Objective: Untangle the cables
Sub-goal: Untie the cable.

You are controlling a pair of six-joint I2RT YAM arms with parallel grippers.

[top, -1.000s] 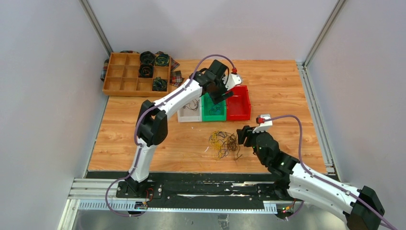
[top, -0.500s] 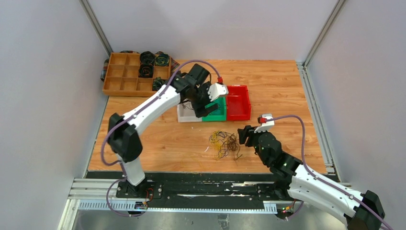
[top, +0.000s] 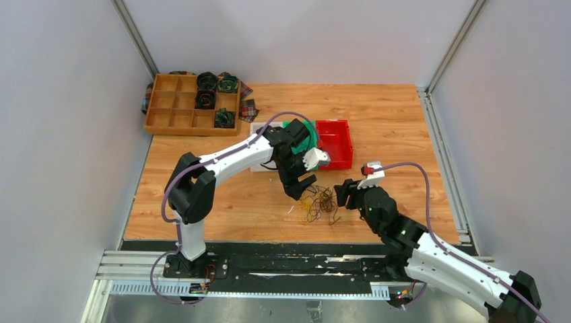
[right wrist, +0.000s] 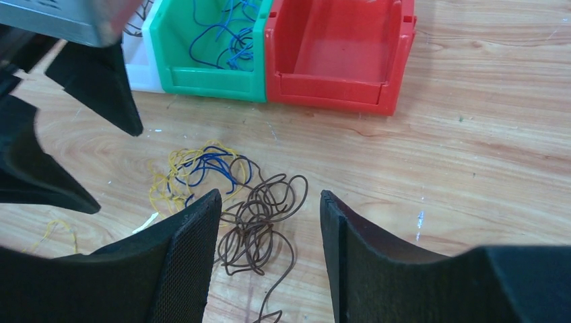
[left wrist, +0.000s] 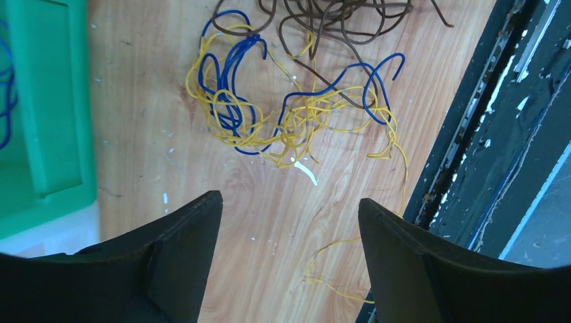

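The cables lie in one tangled heap on the wooden table, between my two grippers. In the left wrist view the yellow and blue cables loop through each other, with brown cables beyond them. My left gripper hovers over the heap's left edge, open, nothing between its fingers; one stray yellow strand lies on the table below them. My right gripper stands open just right of the heap, over the brown cables and holding nothing.
A white bin, a green bin holding blue cables and an empty red bin stand in a row behind the heap. A wooden compartment tray with dark fabric coils sits at the back left. The black rail runs along the near edge.
My left arm has swung back from above the bins and come down to the cable heap, its jaws a little wider. The right arm has barely moved.
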